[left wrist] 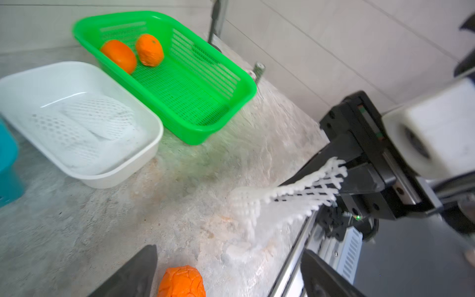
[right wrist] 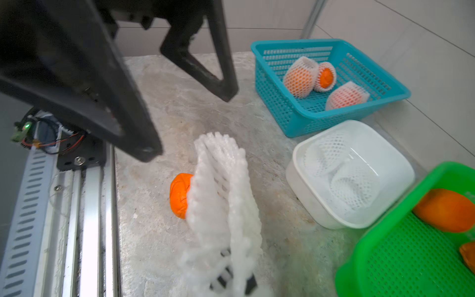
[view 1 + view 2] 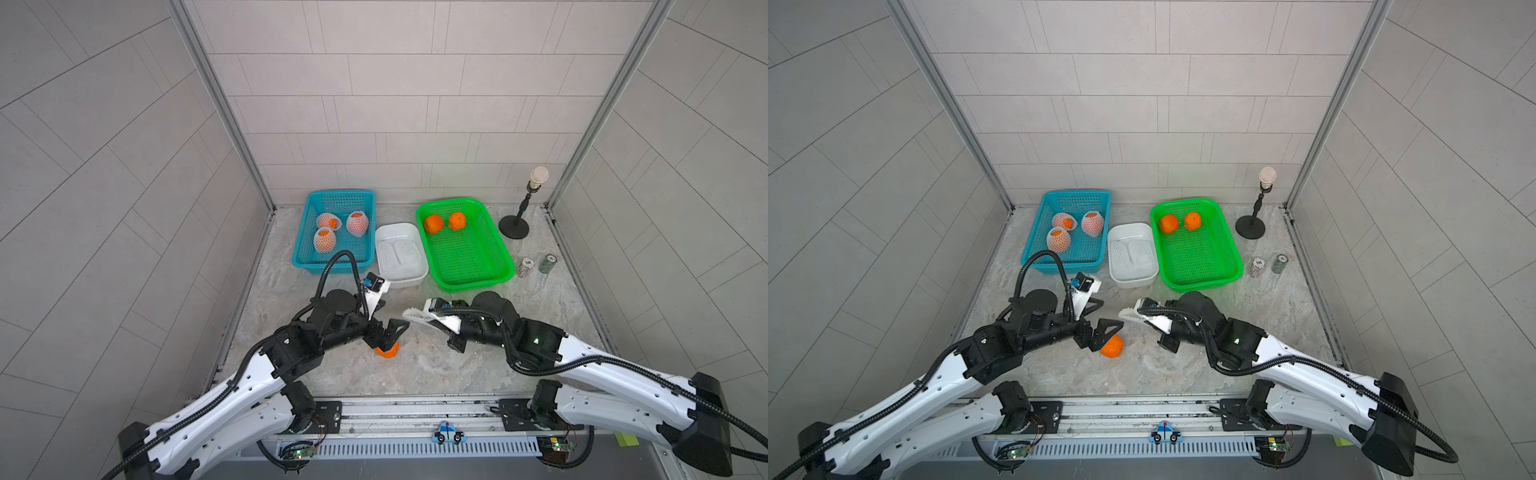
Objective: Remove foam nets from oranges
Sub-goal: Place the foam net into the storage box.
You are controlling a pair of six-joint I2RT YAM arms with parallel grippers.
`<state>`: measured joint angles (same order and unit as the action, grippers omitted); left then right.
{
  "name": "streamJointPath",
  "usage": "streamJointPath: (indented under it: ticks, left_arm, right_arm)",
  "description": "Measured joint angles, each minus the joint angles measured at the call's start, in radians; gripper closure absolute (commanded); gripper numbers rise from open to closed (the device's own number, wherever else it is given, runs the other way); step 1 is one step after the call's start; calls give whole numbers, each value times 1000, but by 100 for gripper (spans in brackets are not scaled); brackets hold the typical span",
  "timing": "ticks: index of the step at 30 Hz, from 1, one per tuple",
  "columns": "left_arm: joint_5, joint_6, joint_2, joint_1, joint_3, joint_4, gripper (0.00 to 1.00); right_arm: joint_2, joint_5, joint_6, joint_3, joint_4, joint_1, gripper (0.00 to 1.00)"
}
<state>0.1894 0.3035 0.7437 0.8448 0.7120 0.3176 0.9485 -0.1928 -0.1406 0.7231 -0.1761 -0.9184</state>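
Right gripper [image 2: 232, 279] pinches the freed net [image 2: 221, 185], held clear of the bare orange [image 3: 1112, 347] on the table, probably bound for the tub [image 2: 303, 200]; left gripper [image 1: 230, 250] gapes wide astride that orange, gripping nothing.

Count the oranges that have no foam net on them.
3. One orange and another orange lie at the far end of the green basket; the third orange rests on the table, toward its near edge. None seems hidden.

Left pincer [image 3: 388, 337] spread wide, tilted downward, right pincer [image 3: 428, 314] apparently clamped shut, arms angled inward
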Motion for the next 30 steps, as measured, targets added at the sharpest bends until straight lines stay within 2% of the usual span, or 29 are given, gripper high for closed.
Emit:
streamJointPath:
  ticks: [4,8,11,14,17,22,26,30]
  left_arm:
    - [-106,60,-6,-9,6,-11,0]
    - [-151,119,59,-69,32,-11,0]
    - [-129,169,113,-172,37,-14,0]
    - [-80,223,162,-280,37,-14,0]
    - [-43,259,192,-342,37,-18,0]
    - [-6,284,199,-357,16,-37,0]
    - [4,285,198,-361,-5,-39,0]
    - [7,285,183,-367,-25,-40,0]
  right_arm:
    - [81,80,118,152,-104,82,100]
    - [299,63,262,407,-245,219,100]
    - [495,34,346,613,-358,281,100]
    - [677,8,388,782,-455,288,97]
    - [830,3,392,919,-538,284,95]
    - [1036,12,323,1132,-663,276,87]
    - [1139,42,152,1276,-785,262,88]
    - [1175,75,-46,1364,-877,256,87]
